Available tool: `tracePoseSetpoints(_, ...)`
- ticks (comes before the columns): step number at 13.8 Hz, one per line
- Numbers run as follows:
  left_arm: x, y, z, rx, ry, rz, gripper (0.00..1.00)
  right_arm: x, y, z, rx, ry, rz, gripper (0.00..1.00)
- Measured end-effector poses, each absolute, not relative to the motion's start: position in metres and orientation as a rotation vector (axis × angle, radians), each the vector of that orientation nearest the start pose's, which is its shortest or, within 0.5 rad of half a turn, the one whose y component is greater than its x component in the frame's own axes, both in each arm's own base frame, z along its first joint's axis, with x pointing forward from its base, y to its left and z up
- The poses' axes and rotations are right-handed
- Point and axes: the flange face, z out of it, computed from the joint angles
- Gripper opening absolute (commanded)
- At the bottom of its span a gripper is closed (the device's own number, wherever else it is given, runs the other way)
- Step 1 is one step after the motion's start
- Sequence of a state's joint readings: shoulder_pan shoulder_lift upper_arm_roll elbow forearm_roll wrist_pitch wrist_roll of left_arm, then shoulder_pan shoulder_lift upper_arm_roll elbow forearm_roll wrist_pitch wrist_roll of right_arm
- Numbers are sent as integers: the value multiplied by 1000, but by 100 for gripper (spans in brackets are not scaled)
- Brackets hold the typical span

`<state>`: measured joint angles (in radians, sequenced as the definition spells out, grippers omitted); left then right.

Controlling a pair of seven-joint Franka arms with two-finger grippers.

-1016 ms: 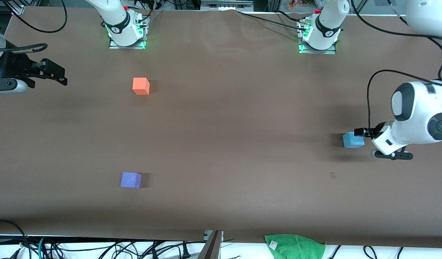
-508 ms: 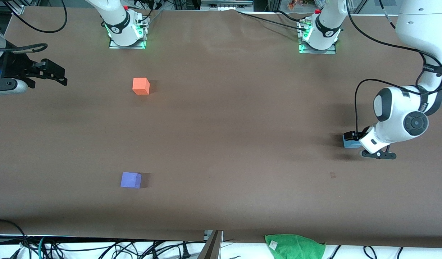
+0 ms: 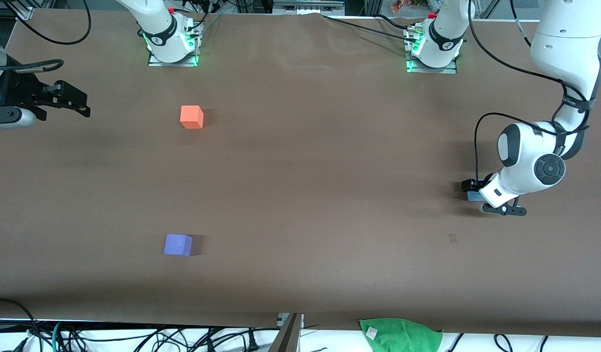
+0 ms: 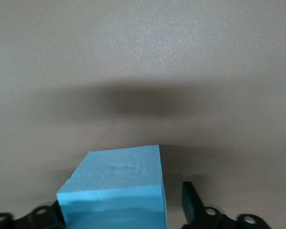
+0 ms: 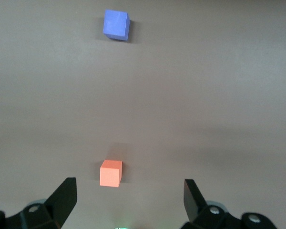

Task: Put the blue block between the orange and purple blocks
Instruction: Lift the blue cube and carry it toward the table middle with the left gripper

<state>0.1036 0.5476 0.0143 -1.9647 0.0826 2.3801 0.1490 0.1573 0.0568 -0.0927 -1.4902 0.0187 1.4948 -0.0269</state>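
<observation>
The brown table carries all three cubes. My left tool is down at the table near the left arm's end, and the front view shows only a sliver of the blue block under it — the wrist hides the rest. My left wrist view fills that in: the blue block sits on the table between my spread fingers, a clear gap on one side, so the tool is released and not clamping. My right tool waits in the air over the right arm's end of the table, fingers wide apart with nothing in them. Its wrist view looks down the table at the orange block and the purple block, well apart. In the front view the orange block lies farther from the camera than the purple block — both far from the blue one.
</observation>
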Motion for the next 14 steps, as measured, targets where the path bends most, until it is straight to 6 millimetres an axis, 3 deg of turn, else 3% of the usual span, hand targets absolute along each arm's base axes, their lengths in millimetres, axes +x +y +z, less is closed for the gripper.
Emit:
tracePoseSetpoints(4,603,71,200,-3087,157,195,0,565,32,624,-3137,-125,67,99)
tracePoseSetpoints(7,611,56,257,-3087,188,254,0,566,20,623,-3149,-96,68,99)
tracePoseSetpoints(9,616,23,308,-3089,254,344,0,566,20,623,-3149,-98,68,100)
tracePoseSetpoints(11,620,-23,352,-3085,290,432,0,566,23,623,-3148,-109,70,100)
tracePoseSetpoints(12,621,-51,365,-3086,304,437,0,566,25,623,-3148,-119,70,99)
tracePoseSetpoints(14,614,-115,369,-3084,326,440,0,566,29,623,-3147,-131,68,99)
